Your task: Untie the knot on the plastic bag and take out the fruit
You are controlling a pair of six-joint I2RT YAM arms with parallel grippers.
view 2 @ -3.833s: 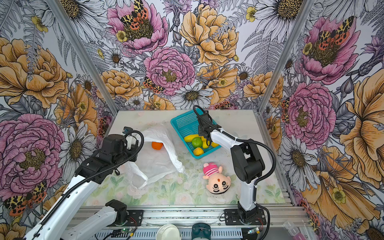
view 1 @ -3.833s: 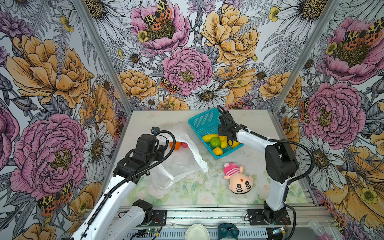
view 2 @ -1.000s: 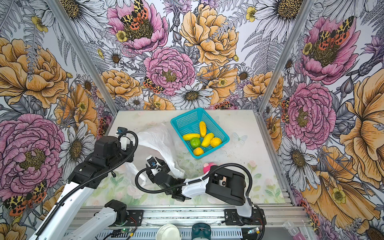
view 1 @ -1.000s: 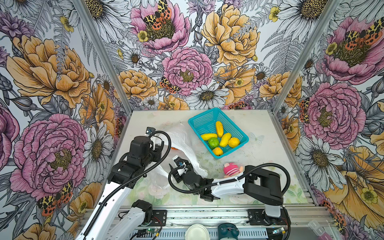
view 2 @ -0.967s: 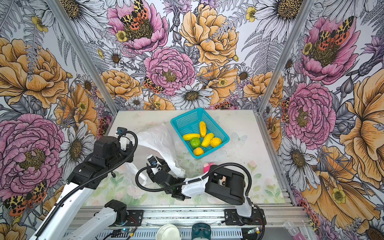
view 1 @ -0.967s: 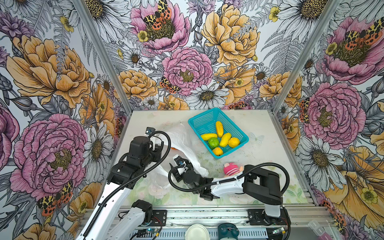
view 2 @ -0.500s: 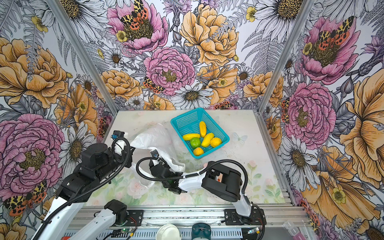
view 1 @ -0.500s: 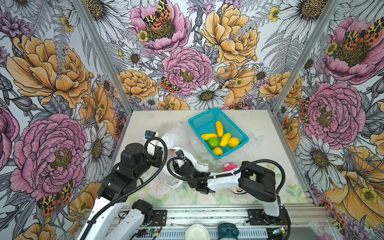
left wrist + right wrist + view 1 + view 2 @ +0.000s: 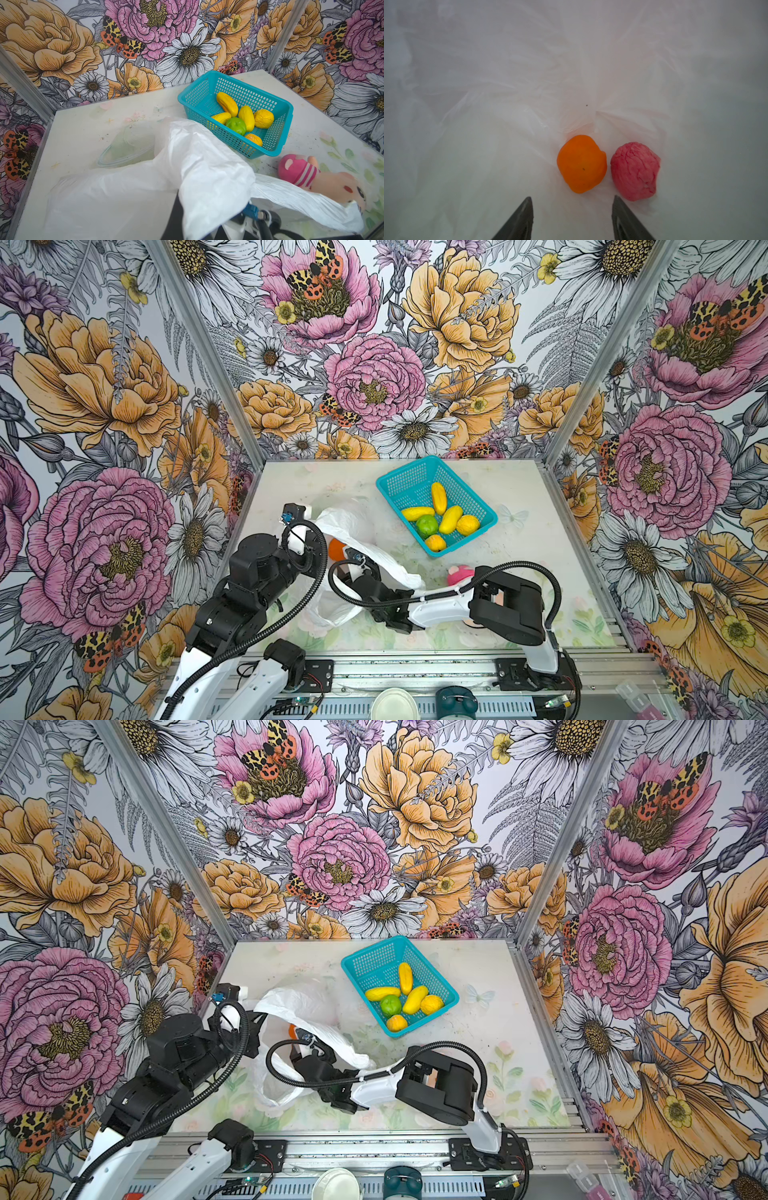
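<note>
Inside the plastic bag (image 9: 488, 83), my right gripper (image 9: 572, 198) has just slid in, fingers (image 9: 521, 220) apart. Orange fruit (image 9: 581, 164) sits at twelve o'clock, ready to grab. My left gripper (image 9: 257, 1020) pinches the bag.

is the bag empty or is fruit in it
Not empty: an orange fruit and a pink-red fruit lie inside the plastic bag, ahead of the open right gripper.

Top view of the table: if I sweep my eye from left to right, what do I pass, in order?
In a top view: left arm → orange fruit inside the plastic bag → teal basket. The plush doll and right arm overlap the basket's span, so they are omitted.
</note>
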